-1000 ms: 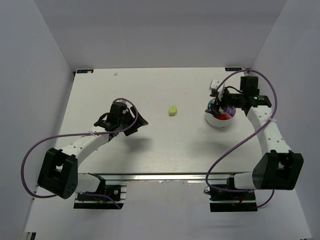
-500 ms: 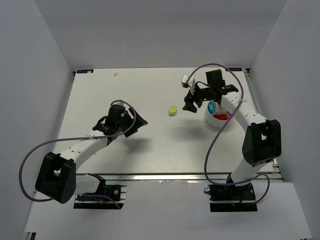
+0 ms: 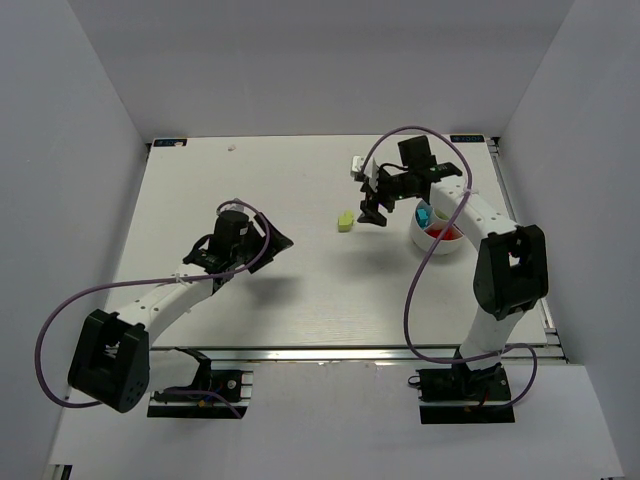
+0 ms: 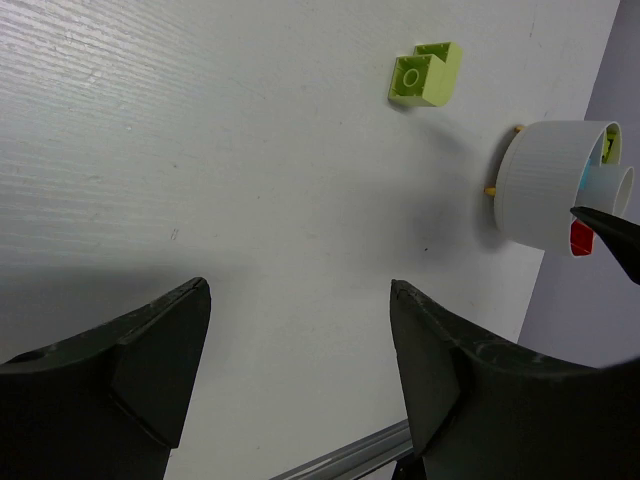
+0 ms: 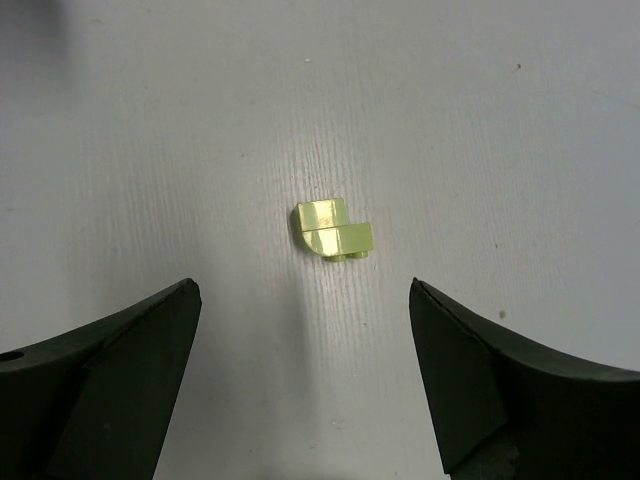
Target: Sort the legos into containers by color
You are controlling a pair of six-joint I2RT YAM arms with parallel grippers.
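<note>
the loose lego (image 5: 333, 231) was lime green. the divided bowl (image 4: 540, 185) was white, its outer wall finely ribbed; it held a cyan-blue lego (image 3: 424, 214) and a red lego (image 4: 581, 238). the tabletop (image 3: 300, 290) was white with faint linear grain. the left end effector (image 4: 300, 300) and right end effector (image 5: 300, 300) were black.

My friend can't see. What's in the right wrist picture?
A small lime-green lego lies alone on the white table. The right gripper is open, its dark fingers at the bottom corners of the picture, not touching the lego.
</note>
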